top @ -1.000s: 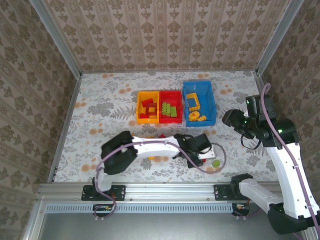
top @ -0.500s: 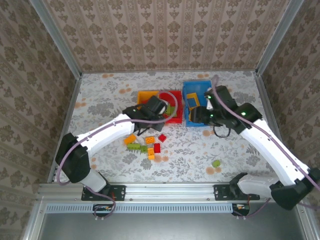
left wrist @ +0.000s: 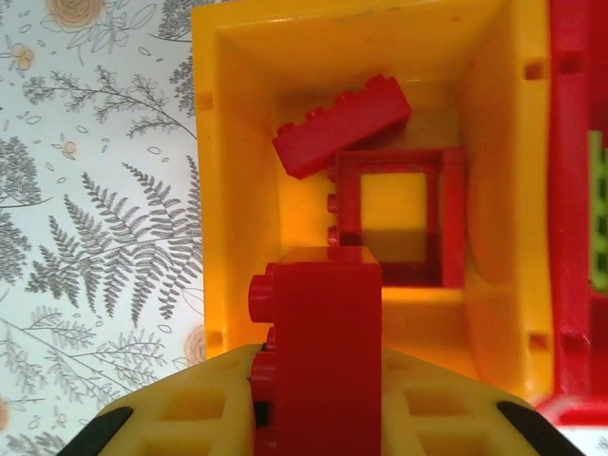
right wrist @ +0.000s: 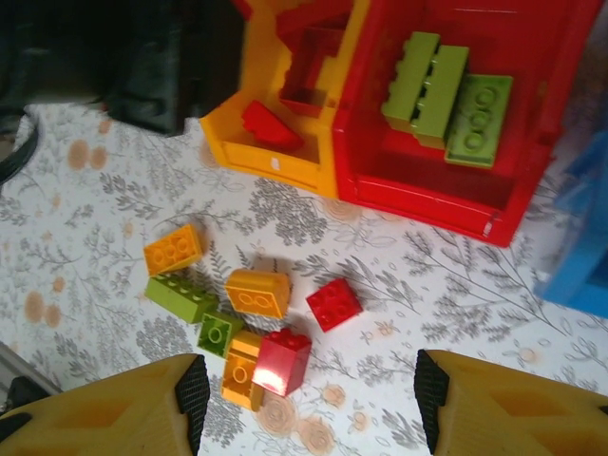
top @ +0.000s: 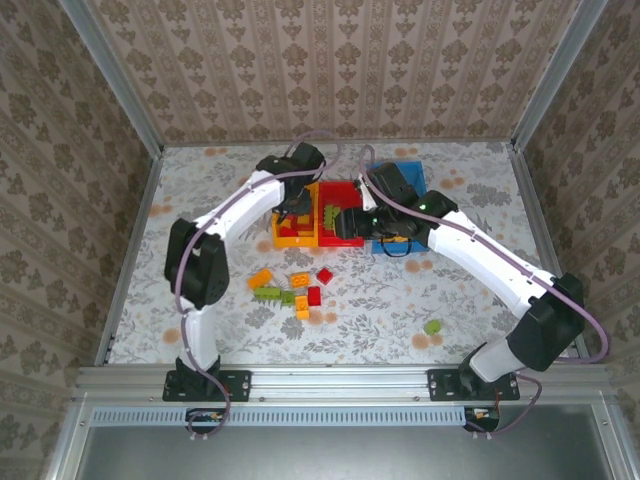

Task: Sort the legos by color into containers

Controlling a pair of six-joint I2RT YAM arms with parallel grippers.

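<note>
Top external: left arm [top: 235, 212] extended over yellow-orange bin [top: 285, 238]; right arm [top: 470, 245] over red bin [top: 338, 190]; loose bricks [top: 290, 290] lay on counter [top: 200, 200].
Left wrist: left jaws clamped a red brick [left wrist: 321, 342] above yellow-orange bin holding a red frame [left wrist: 399, 214].
Right wrist: right jaws spread wide, empty, above loose bricks; green bricks [right wrist: 446, 95] lay in red bin.
</note>
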